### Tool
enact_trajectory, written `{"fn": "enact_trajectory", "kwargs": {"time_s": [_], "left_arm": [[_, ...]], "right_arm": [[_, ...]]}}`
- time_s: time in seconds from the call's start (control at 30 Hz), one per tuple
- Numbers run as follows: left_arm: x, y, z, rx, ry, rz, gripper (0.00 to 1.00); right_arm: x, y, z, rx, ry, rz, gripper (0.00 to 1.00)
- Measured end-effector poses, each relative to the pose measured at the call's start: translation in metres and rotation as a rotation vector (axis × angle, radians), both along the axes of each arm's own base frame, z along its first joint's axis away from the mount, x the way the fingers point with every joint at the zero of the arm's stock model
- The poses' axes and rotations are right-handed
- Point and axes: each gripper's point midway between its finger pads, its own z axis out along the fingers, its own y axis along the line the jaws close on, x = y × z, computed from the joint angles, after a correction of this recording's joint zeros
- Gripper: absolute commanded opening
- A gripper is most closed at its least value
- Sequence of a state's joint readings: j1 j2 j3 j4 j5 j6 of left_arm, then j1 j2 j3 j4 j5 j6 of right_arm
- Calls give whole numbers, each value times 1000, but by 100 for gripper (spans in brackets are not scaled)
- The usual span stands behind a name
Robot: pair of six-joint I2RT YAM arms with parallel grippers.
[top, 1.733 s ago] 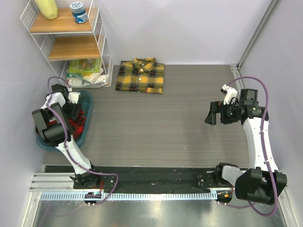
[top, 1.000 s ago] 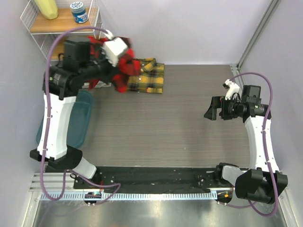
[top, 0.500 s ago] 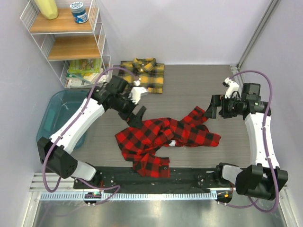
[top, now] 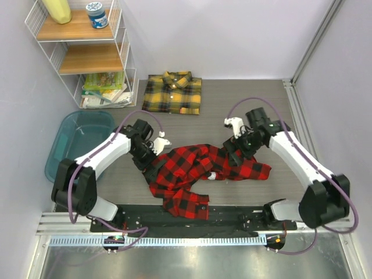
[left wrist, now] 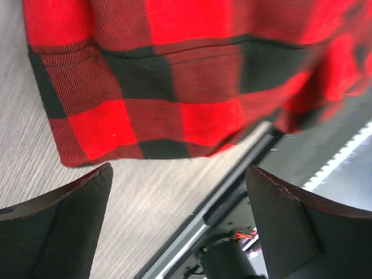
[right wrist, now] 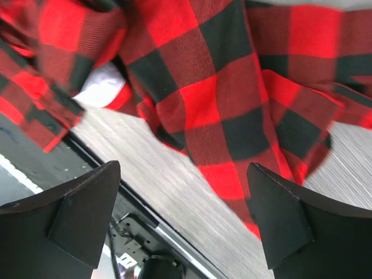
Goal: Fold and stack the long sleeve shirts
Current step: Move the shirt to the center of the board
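The red-and-black plaid shirt (top: 197,171) lies crumpled and spread on the table near the front edge, one part hanging onto the black rail. The yellow-and-black plaid shirt (top: 173,93) lies folded at the back of the table. My left gripper (top: 152,153) is low at the red shirt's left edge, open; in the left wrist view the shirt's hem (left wrist: 174,75) lies just beyond the empty left gripper (left wrist: 180,226). My right gripper (top: 233,152) hovers over the shirt's right part, open; the right wrist view shows rumpled red plaid (right wrist: 221,87) ahead of the right gripper (right wrist: 183,221), with bare table between the fingers.
A teal bin (top: 61,148) stands at the left edge. A wire shelf (top: 125,55) with bottles and packets stands at the back left. A black rail (top: 232,218) runs along the table's front edge.
The left arm carried the red shirt from the bin, let it drop on the table and opened. Both grippers have since come down to the shirt's left and right sides.
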State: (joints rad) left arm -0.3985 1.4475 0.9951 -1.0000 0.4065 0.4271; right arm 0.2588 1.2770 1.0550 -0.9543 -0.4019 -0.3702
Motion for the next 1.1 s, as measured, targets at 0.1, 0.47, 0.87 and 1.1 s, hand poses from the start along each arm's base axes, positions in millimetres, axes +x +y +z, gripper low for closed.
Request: {"fn": "enact_trajectory", "kwargs": {"time_s": [0.1, 0.47, 0.87, 1.1], "left_arm": [[0, 9, -22, 61, 19, -5, 68], [38, 28, -39, 117, 5, 124, 0], [69, 20, 16, -83, -124, 73, 69], [-40, -34, 9, -110, -134, -399, 82]], "right_arm": [[3, 9, -26, -42, 65, 31, 95], [18, 40, -73, -132, 58, 134, 44], [145, -41, -81, -328, -75, -207, 1], [185, -40, -21, -240, -194, -233, 60]]}}
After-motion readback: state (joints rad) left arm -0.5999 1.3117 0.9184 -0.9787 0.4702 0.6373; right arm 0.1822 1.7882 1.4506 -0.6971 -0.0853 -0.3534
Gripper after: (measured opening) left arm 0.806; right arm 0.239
